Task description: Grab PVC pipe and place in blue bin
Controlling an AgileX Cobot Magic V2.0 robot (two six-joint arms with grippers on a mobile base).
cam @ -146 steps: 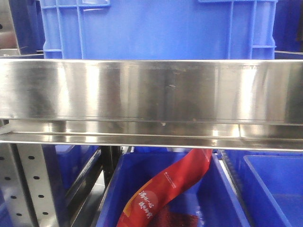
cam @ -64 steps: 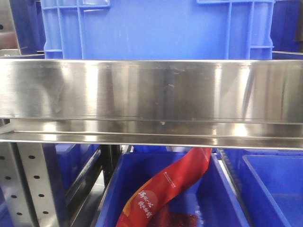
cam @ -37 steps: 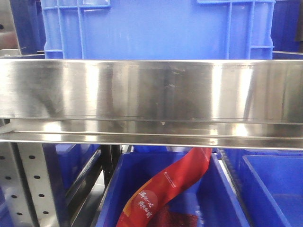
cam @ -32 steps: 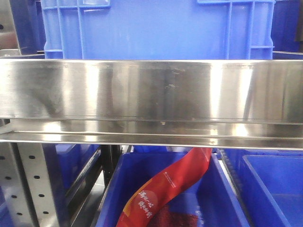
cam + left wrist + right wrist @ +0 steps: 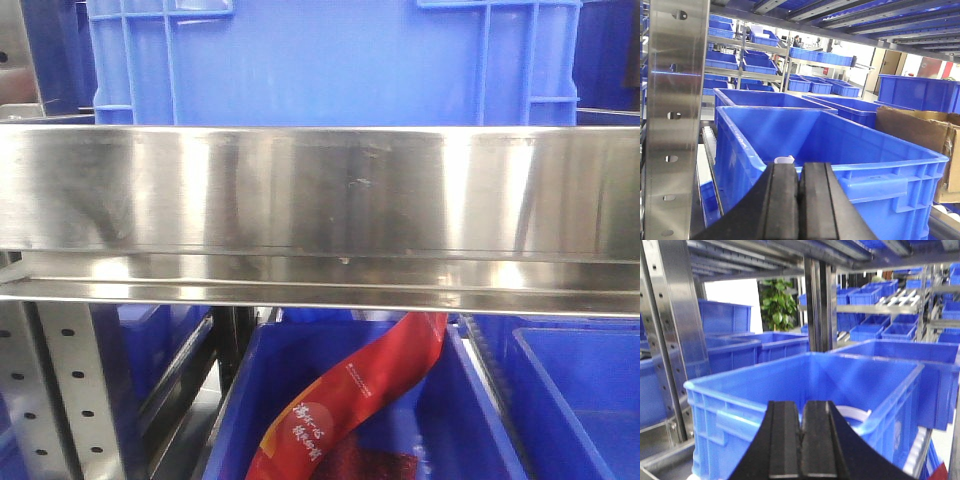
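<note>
**While both pincers are pressed shut, a white curve shows in the bin beyond the right one**

Although little of it shows, the PVC pipe (image 5: 856, 413) appears to be the thin white arched strip just beyond and to the right of the right gripper (image 5: 802, 440), lying inside the blue bin (image 5: 765, 390) ahead of that pincer. It looks like light, stiff, smooth plastic, so I judge that it would slip from a loose pinch. A hold across the arch, at its middle, seems safer than one at the flat end.

That pincer's pads meet along a thin dark seam, with nothing between them. The left gripper (image 5: 799, 200) is closed the same way. A small white tab (image 5: 785, 159) peeks just past its left fingertip, off the seam; I cannot tell whether this is another such piece.

Beyond the left pincer stands the same bin (image 5: 850, 145), and the part of its inside that shows holds nothing else. A cardboard box (image 5: 920, 130) sits to its right.

From the front, neither pincer is seen. A steel rail (image 5: 320, 190) crosses the view, with a blue crate (image 5: 330, 60) above it and a lower bin (image 5: 235, 400) holding a red packet (image 5: 350, 395).
</note>
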